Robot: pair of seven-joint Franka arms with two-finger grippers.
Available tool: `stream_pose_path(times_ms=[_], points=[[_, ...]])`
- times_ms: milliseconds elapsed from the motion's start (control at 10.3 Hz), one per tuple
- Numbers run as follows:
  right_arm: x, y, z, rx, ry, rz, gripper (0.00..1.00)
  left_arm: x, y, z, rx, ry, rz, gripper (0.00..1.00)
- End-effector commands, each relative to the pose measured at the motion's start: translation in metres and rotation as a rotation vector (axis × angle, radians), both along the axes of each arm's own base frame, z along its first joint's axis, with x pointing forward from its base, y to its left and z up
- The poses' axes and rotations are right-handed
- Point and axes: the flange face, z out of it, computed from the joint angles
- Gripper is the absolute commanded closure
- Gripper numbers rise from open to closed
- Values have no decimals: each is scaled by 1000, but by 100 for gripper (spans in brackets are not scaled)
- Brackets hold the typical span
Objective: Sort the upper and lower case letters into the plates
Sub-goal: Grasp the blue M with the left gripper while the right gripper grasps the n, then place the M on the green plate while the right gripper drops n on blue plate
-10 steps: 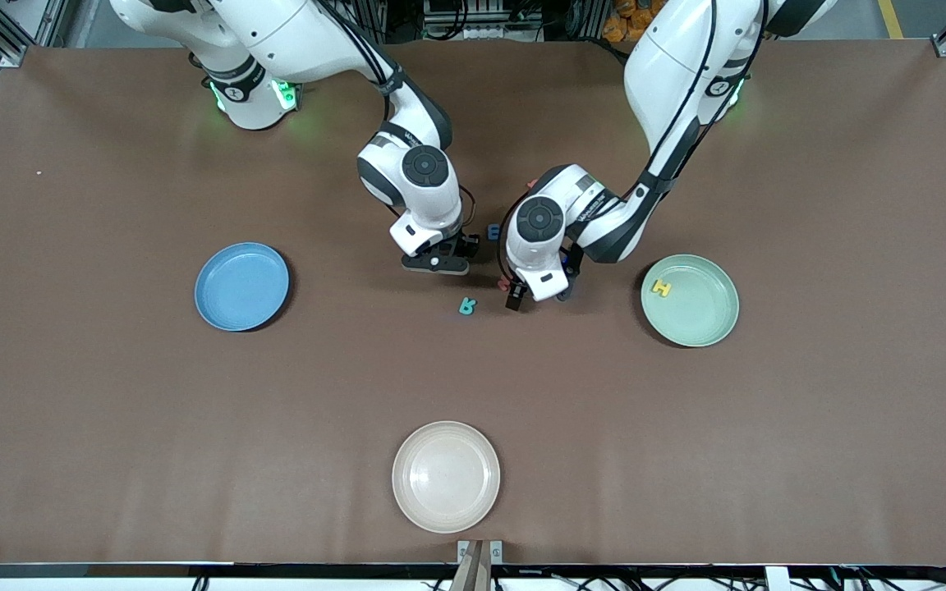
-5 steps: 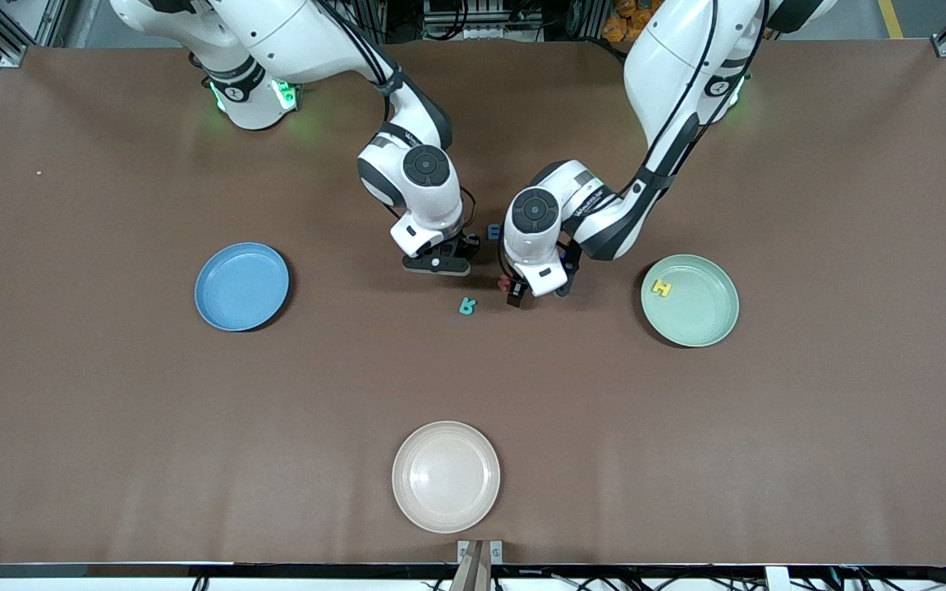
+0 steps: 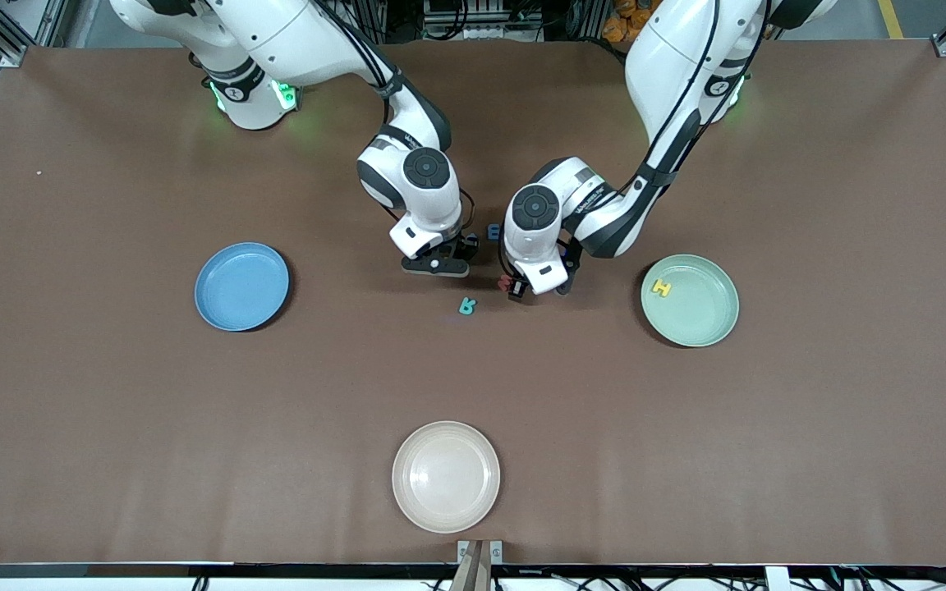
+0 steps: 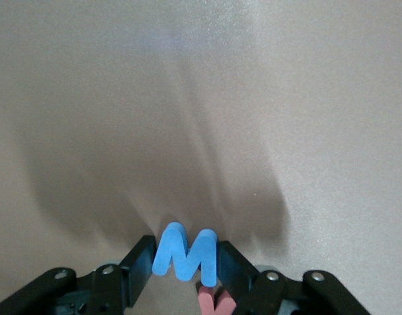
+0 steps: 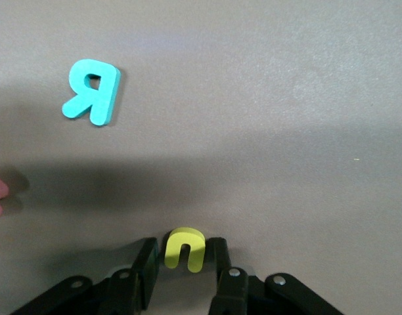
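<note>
Three plates (image 3: 241, 286) and six visible letters (image 3: 467, 306) on the table (image 3: 112, 427).

Teal letter (image 3: 467, 306) lies between both claws, seemingly touching neither.

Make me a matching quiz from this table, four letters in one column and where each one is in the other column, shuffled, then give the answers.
Column one:
1. blue M
2. yellow-green n
3. teal R
4. yellow H

Column two:
A. lying in the mint green plate
B. between the fingers of the right pincer
C. lying loose on the brown table
D. between the fingers of the left pincer

Pairs: 1-D, 2-B, 3-C, 4-A
</note>
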Motion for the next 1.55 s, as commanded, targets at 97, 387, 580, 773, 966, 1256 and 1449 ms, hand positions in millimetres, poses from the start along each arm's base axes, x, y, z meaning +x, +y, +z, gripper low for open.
stream_pose_path(times_ms=[97,387,580,773,966,1256,1449], points=[[3,1,-5,-13,-13,9,90,-2,3,-1,19,-10,-4,62],[25,-18,25,-25,-24,-22,100,2,6,4,17,-14,1,62],[48,-45,60,-58,-17,-68,100,3,6,8,24,-11,-2,64],[72,-83,86,-91,1,-68,100,5,7,13,24,-14,-2,67],[91,-124,110,-131,30,-62,100,4,8,15,36,-5,-13,67],[120,-215,138,-155,170,-15,100,7,19,26,64,19,-68,76],[135,-286,130,-153,245,58,100,7,23,28,78,33,-100,82]])
